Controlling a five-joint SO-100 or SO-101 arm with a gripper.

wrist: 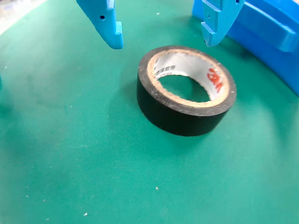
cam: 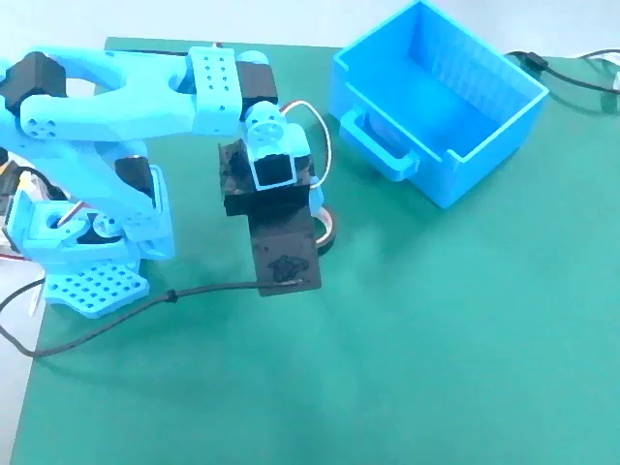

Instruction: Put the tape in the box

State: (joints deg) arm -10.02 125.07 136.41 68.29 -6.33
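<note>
The tape (wrist: 174,115) is a black roll with a pale core, lying flat on the green mat. In the wrist view my gripper (wrist: 162,39) is open. Its two blue fingertips hang just above and beyond the roll, one to each side, and touch nothing. In the fixed view only an edge of the tape (cam: 331,234) shows beside the black wrist block (cam: 281,242), which hides the fingers. The blue box (cam: 436,97) stands at the upper right with its loop handle facing the arm. It is apart from the tape and its inside looks empty. Its wall shows in the wrist view (wrist: 271,32) at the top right.
The light-blue arm base (cam: 87,242) stands at the left edge of the green mat (cam: 436,368). A black cable (cam: 116,325) trails from the wrist block to the left. Another cable (cam: 572,73) lies on the white table behind the box.
</note>
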